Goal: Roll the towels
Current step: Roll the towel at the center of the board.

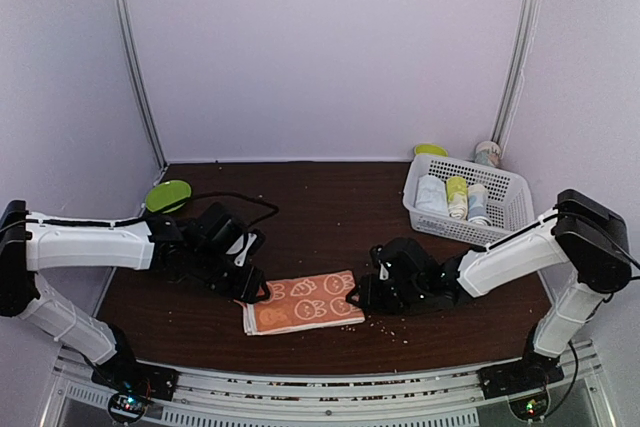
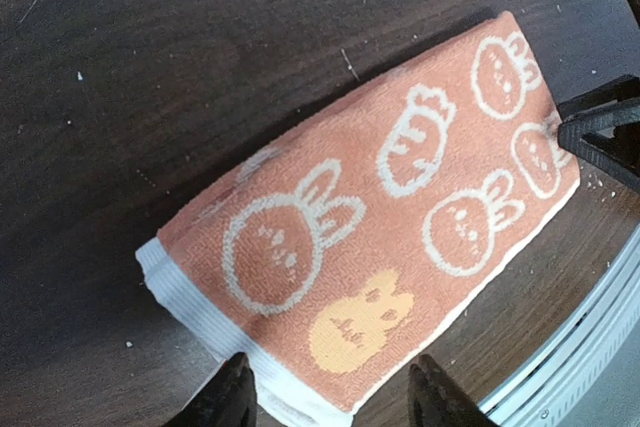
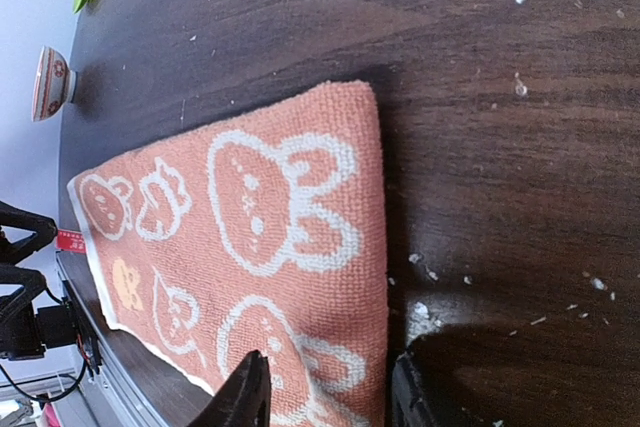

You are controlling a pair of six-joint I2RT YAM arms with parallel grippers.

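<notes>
The orange towel (image 1: 303,302) with cream rabbit and carrot patterns lies folded flat near the table's front edge. It fills the left wrist view (image 2: 400,207) and the right wrist view (image 3: 250,237). My left gripper (image 1: 255,292) is open at the towel's left end, its jaws (image 2: 330,402) straddling the white-hemmed corner. My right gripper (image 1: 358,294) is open at the towel's right end, its jaws (image 3: 330,397) straddling the folded edge. A pale bluish roll (image 1: 478,204) lies in the basket; its pattern is too small to tell.
A white basket (image 1: 510,197) at the back right holds a white roll (image 1: 432,194) and a yellow-green roll (image 1: 457,192). A green plate (image 1: 168,194) and a cable lie at the back left. A small patterned bowl (image 3: 50,82) stands by the left wall. Crumbs dot the dark table.
</notes>
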